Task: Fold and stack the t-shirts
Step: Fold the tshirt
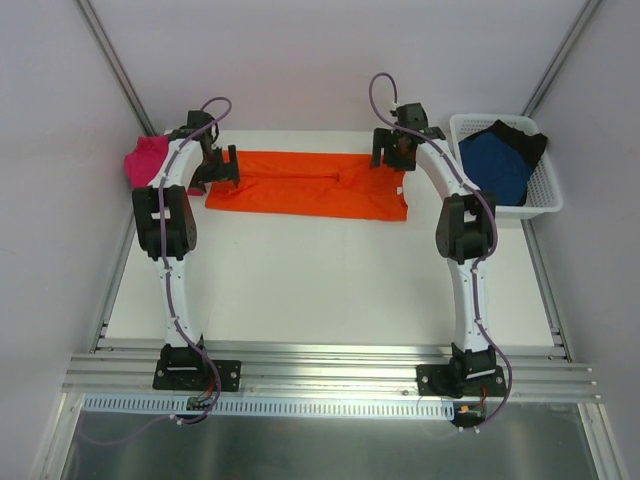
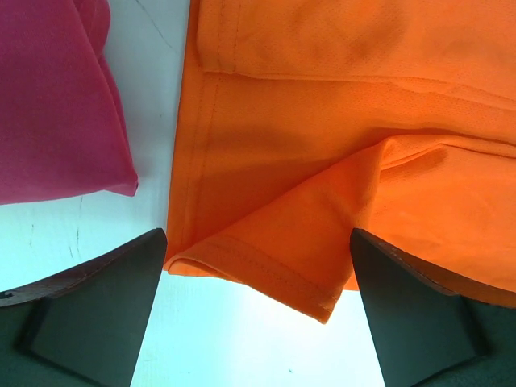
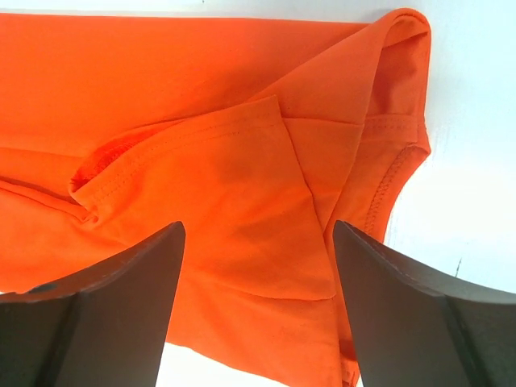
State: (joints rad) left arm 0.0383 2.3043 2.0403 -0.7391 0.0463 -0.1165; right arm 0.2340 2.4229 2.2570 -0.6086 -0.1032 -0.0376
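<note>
the orange t-shirt (image 1: 310, 185) lies flat across the far part of the table (image 1: 320, 300), folded lengthwise into a long band with a sleeve turned inward. the left gripper (image 2: 256, 242) hangs over the band's left end, jaws spread wide with nothing clamped; its wrist view shows a folded hem corner below the fingers. the right gripper (image 3: 258, 230) hangs over the right end, likewise spread wide and empty, above a tucked sleeve and a curved seamed opening. one arm at each end suits a paired pinch: judged from this layout, the step in hand is to take the ends and fold the band across its length. the magenta t-shirt (image 1: 145, 160) sits bundled just beside the left end, near but apart, probably as the base of the stack. the dark blue t-shirt (image 1: 497, 165) and black t-shirt (image 1: 522, 130) wait in the basket (image 1: 545, 200) at the table's right, not yet handled.
</note>
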